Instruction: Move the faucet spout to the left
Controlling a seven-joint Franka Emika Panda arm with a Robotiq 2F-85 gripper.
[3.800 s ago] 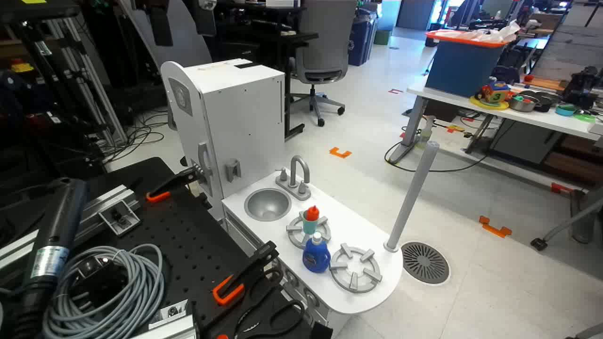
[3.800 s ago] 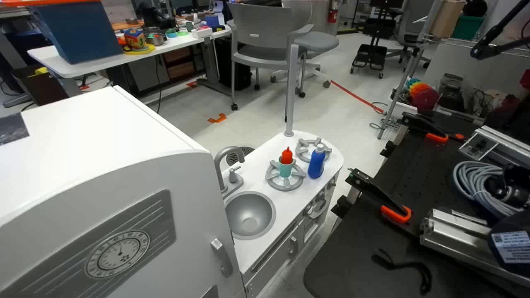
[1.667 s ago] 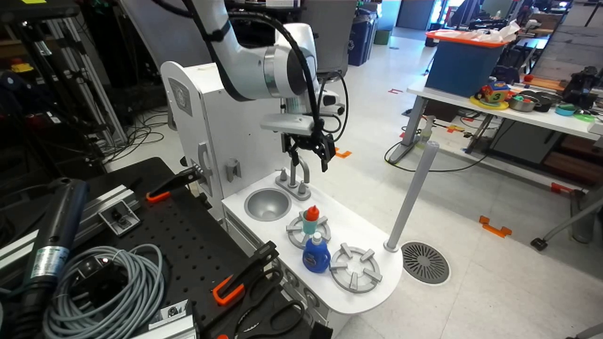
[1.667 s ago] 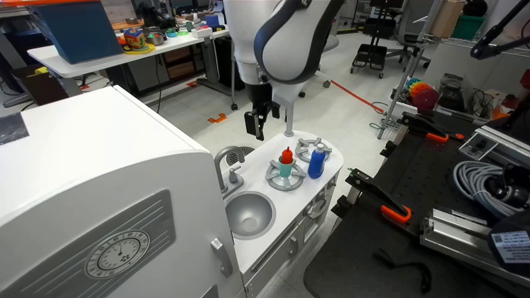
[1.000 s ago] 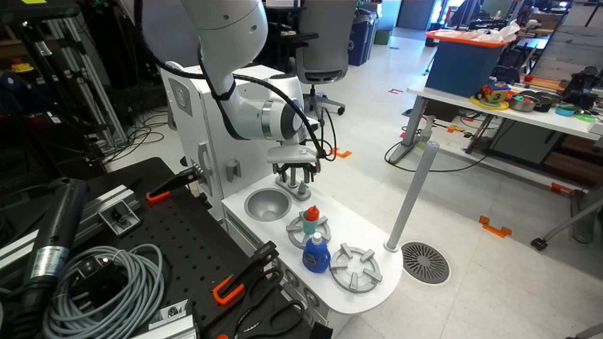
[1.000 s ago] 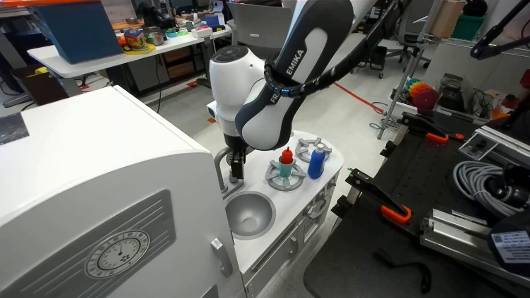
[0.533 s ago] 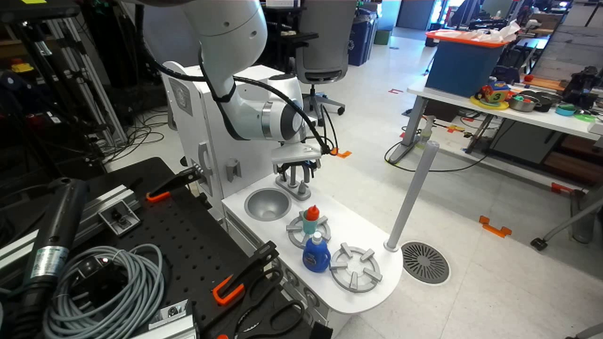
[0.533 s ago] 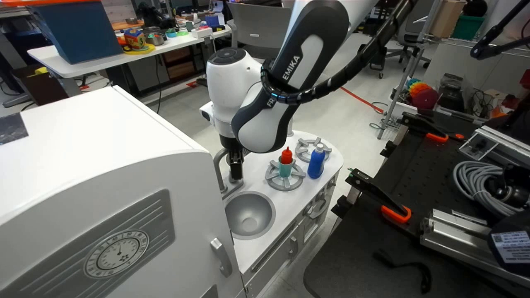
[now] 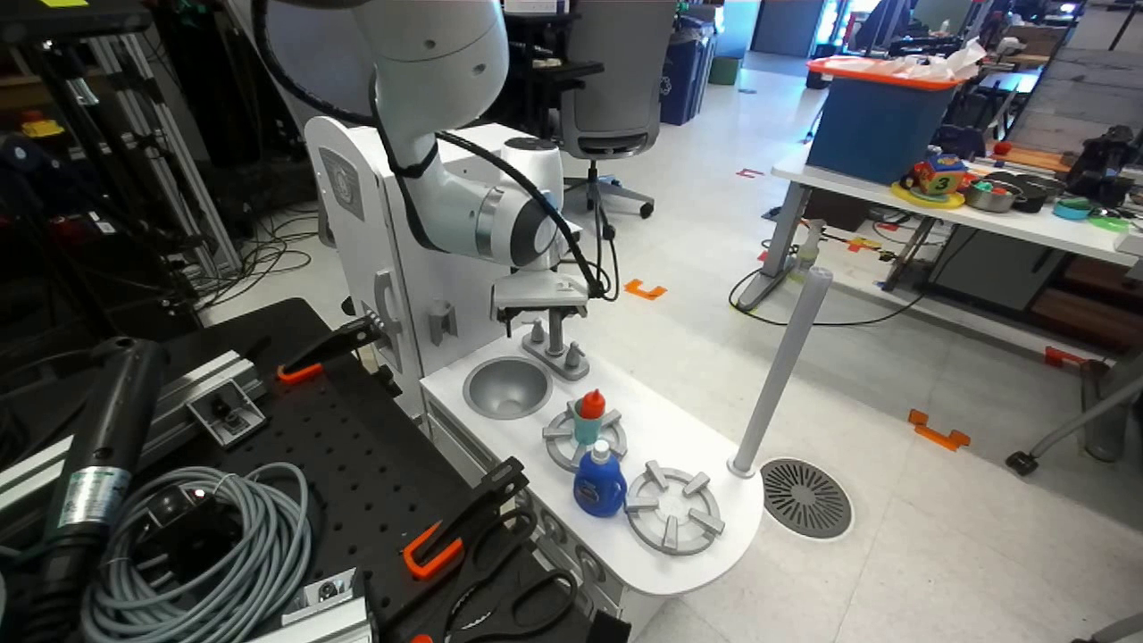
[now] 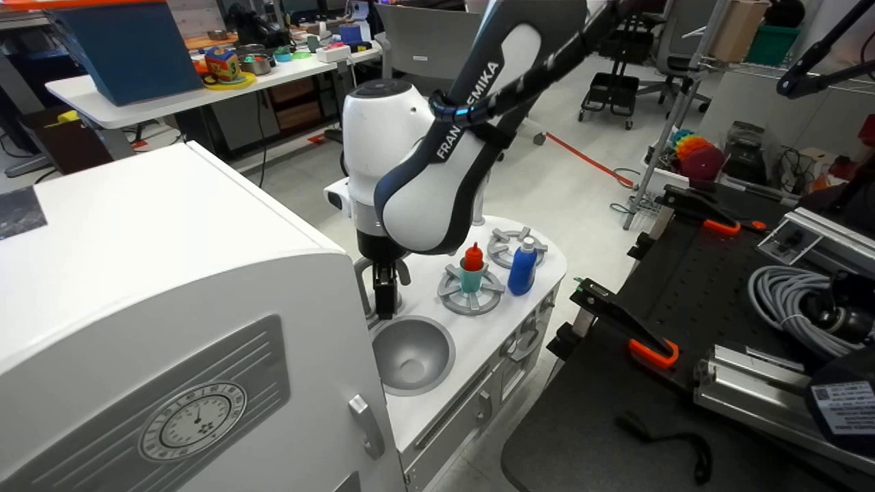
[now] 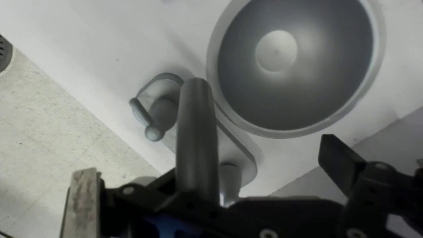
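With the jaws of the hand (image 11: 205, 153) spread wide in the wrist view, one to either side of the faucet spout (image 11: 197, 132), and pinching nothing. Cannot tell about contact; too dark near its root. Over the last half second, seems to have swung round toward the sink bowl (image 11: 297, 107), with the arm (image 9: 446, 210) shifted toward the white cabinet (image 10: 225, 287) in an exterior view. Now passes between the tap handles (image 11: 163, 115), above the counter (image 11: 105, 56), with its free end showing just beside the rim of the bowl. Probably means a turn begun by pushing rather than gripping, and perhaps only partway to the left. Best to sweep on the same way, gently. Could slip off the smooth curve, catch a handle, or run short of room by the cabinet.
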